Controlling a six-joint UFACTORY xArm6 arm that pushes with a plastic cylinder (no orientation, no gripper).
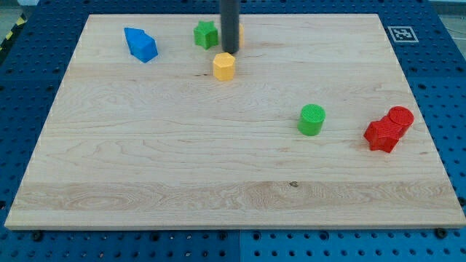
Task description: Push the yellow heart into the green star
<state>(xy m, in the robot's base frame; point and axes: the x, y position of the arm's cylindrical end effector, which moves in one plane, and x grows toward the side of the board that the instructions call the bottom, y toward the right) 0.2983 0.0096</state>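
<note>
Yellow showed in two places near the view's top: a sliver of a yellow block (239, 32) stood just to the view's right of the dark rod (229, 22), almost wholly hidden behind it, so its shape could not be made out, and a yellow hexagonal block (224, 65) lay just below my tip (229, 52), close to it though contact could not be confirmed. The green star (206, 34) sat just to the view's left of the rod, near the top edge of the wooden board (145, 160), apart from the hexagonal block. The rod carried no jaws, so no open or closed state applied; only its straight shaft and lower end were in view. Two touching blue blocks (140, 44), a triangle and a cube, lay farther to the view's left, well apart from the star. A green cylinder (312, 119) stood right of centre. At the view's right, a red cylinder (400, 118) touched a second red block (383, 135) of a less distinct shape. A black-and-white fiducial marker (403, 33) was fixed at the board's upper right corner; it bore no readable text. The board rested on a blue perforated table (444, 44).
</note>
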